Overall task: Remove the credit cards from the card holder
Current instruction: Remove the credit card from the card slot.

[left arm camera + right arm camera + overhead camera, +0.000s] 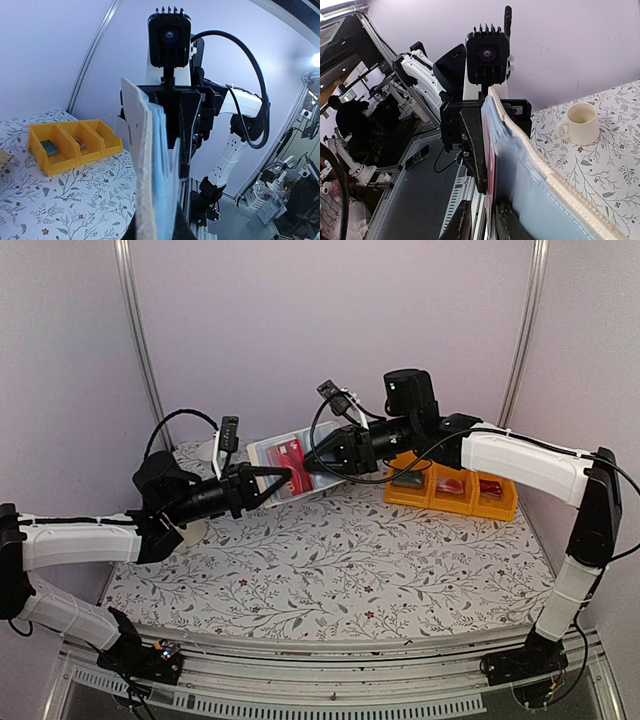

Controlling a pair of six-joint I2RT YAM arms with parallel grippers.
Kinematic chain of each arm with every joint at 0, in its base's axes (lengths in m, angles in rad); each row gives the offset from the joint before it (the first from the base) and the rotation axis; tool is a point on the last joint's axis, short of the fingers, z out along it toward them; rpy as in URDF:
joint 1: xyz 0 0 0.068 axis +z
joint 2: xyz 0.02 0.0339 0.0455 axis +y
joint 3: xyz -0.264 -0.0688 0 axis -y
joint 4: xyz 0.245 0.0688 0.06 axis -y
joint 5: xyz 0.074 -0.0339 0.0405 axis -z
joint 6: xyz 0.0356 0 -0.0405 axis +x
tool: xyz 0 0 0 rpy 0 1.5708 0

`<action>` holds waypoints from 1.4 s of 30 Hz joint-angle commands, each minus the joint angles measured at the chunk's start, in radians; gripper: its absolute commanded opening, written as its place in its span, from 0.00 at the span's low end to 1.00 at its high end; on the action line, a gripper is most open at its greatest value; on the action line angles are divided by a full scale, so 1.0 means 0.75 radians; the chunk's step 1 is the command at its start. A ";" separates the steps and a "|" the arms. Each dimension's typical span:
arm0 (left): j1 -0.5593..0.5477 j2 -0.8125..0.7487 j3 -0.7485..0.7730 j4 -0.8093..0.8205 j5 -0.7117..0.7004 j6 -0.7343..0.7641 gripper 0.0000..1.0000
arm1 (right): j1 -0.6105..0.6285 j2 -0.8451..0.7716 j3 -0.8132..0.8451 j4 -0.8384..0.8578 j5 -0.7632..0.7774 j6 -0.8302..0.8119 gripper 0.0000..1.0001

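Two pincers, one grip each | my left pincer [286, 480] clamped tight on the beige folding card holder [265, 455], aloft at upper centre | my right pincer [308, 468] nearly closed on the thin red-pink plastic card [291, 453] | card judged light, stiff, glossy-slick; pinch its exposed edge, draw straight out.

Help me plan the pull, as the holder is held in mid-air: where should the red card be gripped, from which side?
Grip the red card by its end nearest the right gripper, coming from the robot's right along the card's plane. The card holder is clamped at the opposite end by the left gripper, so pulling away from it should likely slide the card out.
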 commanded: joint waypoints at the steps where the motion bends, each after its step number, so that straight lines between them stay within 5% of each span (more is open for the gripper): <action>1: -0.011 0.010 0.015 0.004 -0.002 0.030 0.00 | 0.049 0.041 0.031 0.023 -0.018 0.012 0.18; 18: -0.016 0.015 0.028 -0.033 -0.021 0.048 0.00 | 0.038 0.003 0.015 0.000 0.011 -0.026 0.01; 33: -0.017 0.045 -0.017 0.174 0.093 -0.051 0.21 | -0.073 -0.103 -0.075 0.002 0.041 0.003 0.01; 42: -0.021 0.045 -0.022 0.176 0.077 -0.050 0.07 | -0.082 -0.129 -0.075 -0.042 0.032 -0.040 0.01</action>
